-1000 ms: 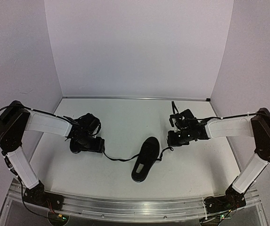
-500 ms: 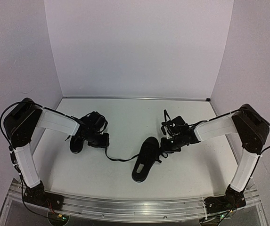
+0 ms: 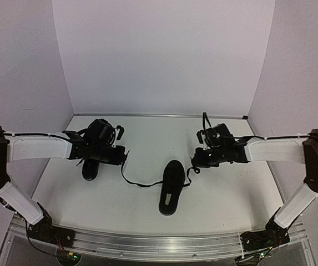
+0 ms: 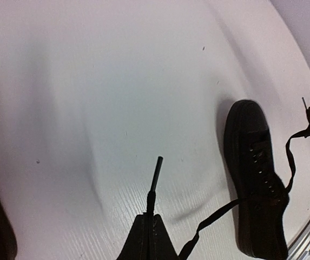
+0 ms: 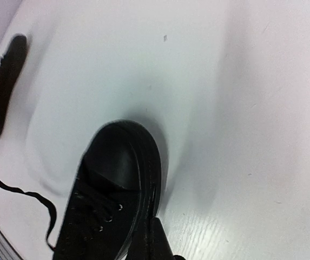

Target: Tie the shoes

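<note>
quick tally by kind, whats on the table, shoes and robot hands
shoes: 2, one mid-table, one at the left
robot hands: 2, left hand and right hand, each shut on a lace end
total: 4

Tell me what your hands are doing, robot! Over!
Left hand shut on one lace end. Right hand shut, apparently on the other. Shoe untied. Other shoe beside left hand.
</note>
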Action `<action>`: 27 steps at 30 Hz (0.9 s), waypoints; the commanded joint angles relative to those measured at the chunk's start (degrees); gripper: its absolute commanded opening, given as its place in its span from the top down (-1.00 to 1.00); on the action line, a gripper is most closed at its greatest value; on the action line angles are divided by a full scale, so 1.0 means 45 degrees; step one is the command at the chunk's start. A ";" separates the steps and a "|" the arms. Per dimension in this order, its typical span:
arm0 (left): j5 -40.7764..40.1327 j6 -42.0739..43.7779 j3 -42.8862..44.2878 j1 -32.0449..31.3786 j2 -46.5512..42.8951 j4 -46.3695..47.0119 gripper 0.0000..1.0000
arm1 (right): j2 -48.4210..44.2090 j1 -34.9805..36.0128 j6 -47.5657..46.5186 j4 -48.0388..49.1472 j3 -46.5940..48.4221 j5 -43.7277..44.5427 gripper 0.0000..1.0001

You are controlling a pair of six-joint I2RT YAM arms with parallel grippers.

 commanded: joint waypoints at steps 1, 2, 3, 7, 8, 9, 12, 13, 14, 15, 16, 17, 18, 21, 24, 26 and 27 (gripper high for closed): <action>-0.1453 0.0494 0.0152 0.0211 -0.1902 -0.1159 1.00 | -0.3180 -0.0774 0.0124 -0.1359 -0.0336 0.2145 1.00; -0.1601 0.0549 0.0162 0.0234 -0.2142 -0.1306 1.00 | -0.3829 -0.0900 0.0110 -0.1765 -0.0365 0.2447 1.00; -0.1849 0.0626 0.0187 0.0273 -0.2410 -0.1503 1.00 | -0.4250 -0.1048 0.0072 -0.2067 -0.0375 0.2907 1.00; -0.2521 0.0863 0.0436 0.0400 -0.2927 -0.2282 1.00 | -0.5769 -0.1330 0.0038 -0.3414 -0.0260 0.4060 1.00; -0.2674 0.0888 0.0470 0.0455 -0.3022 -0.2452 1.00 | -0.6042 -0.1368 0.0023 -0.3626 -0.0245 0.4298 1.00; -0.2834 0.0894 0.0491 0.0505 -0.3129 -0.2590 1.00 | -0.6288 -0.1399 0.0034 -0.3895 -0.0218 0.4531 1.00; -0.3143 0.0923 0.0444 0.0660 -0.3586 -0.2734 1.00 | -0.6999 -0.1447 0.0026 -0.4590 -0.0170 0.5202 1.00; -0.3196 0.0969 0.0426 0.0723 -0.3747 -0.2750 1.00 | -0.7180 -0.1459 0.0053 -0.4725 -0.0157 0.5385 1.00; -0.3215 0.1034 0.0424 0.0771 -0.3897 -0.2755 1.00 | -0.7359 -0.1475 0.0069 -0.4847 -0.0134 0.5514 1.00; -0.3155 0.1167 0.0432 0.0783 -0.4027 -0.2726 1.00 | -0.7551 -0.1484 0.0077 -0.4947 -0.0111 0.5556 1.00; -0.2931 0.1332 0.0437 0.0782 -0.4100 -0.2668 1.00 | -0.7719 -0.1497 0.0084 -0.4989 -0.0075 0.5509 1.00; -0.2521 0.1580 0.0386 0.0782 -0.4223 -0.2467 1.00 | -0.7825 -0.1500 0.0085 -0.4994 -0.0052 0.5352 1.00; -0.2061 0.1901 0.0320 0.0782 -0.4319 -0.2241 1.00 | -0.7896 -0.1501 0.0064 -0.4978 -0.0026 0.5126 1.00; -0.0746 0.2656 0.0097 0.0782 -0.4435 -0.1698 1.00 | -0.7721 -0.1498 -0.0042 -0.4481 -0.0053 0.3774 1.00; 0.0534 0.3134 0.0045 0.0782 -0.4350 -0.1452 1.00 | -0.7318 -0.1499 -0.0121 -0.3353 -0.0350 0.1729 1.00; 0.1283 0.3343 -0.0050 0.0775 -0.4371 -0.1170 1.00 | -0.7023 -0.1497 -0.0056 -0.2574 -0.0502 0.0724 1.00; 0.1706 0.3417 -0.0144 0.0767 -0.4414 -0.0994 1.00 | -0.6874 -0.1502 -0.0003 -0.2255 -0.0518 0.0316 1.00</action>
